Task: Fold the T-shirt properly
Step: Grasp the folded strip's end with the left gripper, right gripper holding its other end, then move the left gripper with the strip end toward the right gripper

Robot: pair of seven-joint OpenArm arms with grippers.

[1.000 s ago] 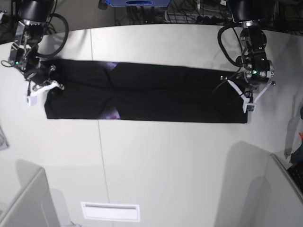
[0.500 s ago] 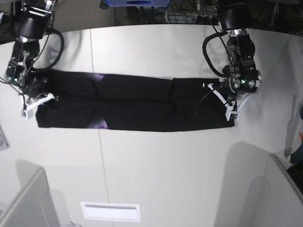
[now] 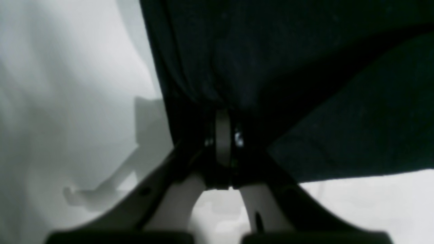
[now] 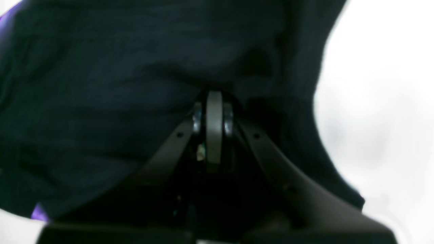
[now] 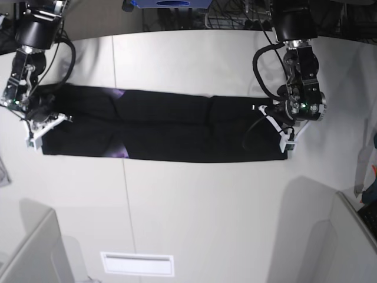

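Base view: T-shirt [image 5: 165,125] folded into long black strip, lying across white table [image 5: 206,212], purple print peeking near strip's left part. Left gripper [image 5: 281,130] at strip's right end, jaws pinched tight on cloth. Right gripper [image 5: 40,127] at strip's left end, also clamped on cloth. Wrist views blurry; fabric bunched at closed fingertips [image 3: 222,135], [image 4: 214,115].

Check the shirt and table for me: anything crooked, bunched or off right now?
Nothing serious. The T-shirt lies as a long black band between both grippers, each shut on an end. Odd bits: cloth puckers at the left gripper, and slivers of purple print peek from folds nearer the right gripper.
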